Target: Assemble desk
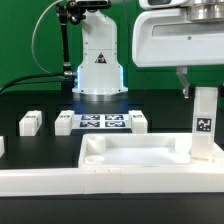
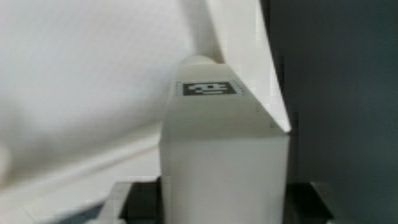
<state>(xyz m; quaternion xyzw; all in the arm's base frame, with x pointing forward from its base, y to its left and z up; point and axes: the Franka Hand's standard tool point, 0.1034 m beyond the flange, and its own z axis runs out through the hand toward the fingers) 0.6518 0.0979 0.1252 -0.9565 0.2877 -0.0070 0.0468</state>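
Black tabletop (image 1: 35,98), rimmed white panel (image 1: 130,158), hand (image 2: 214,205) clasping square leg (image 1: 205,125)

The exterior view sits low, near the height of the desk (image 1: 40,100), and looks across its dark top toward the arm's base (image 1: 97,70) at the back, with the long white rail (image 1: 60,182) close in front. The wrist view looks along the end effector (image 2: 217,205) from very near, so the upright leg (image 2: 222,150) fills its middle. Both views share that tagged leg and the white panel (image 1: 130,155) beside it.
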